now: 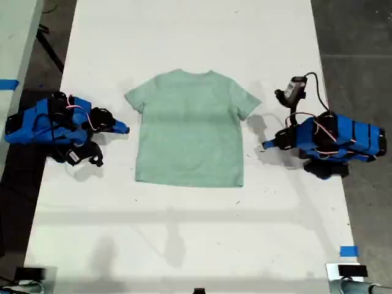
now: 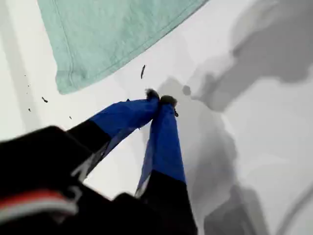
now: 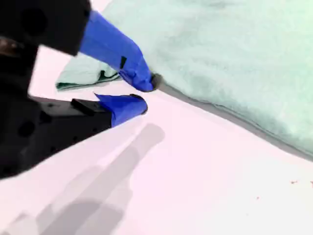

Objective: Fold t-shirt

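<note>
T-shirt [image 1: 191,128]: flat on your counter [image 1: 184,233], collar toward exterior view's top, long axis collar-to-hem. First gripper [image 2: 161,97] jaws pressed together; second gripper [image 3: 146,94] jaws slightly spread, empty, beside sleeve.

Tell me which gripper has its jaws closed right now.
My first gripper: its blue jaws meet at the tips on nothing, short of the t-shirt. My second gripper shows a clear gap between its jaws.
</note>
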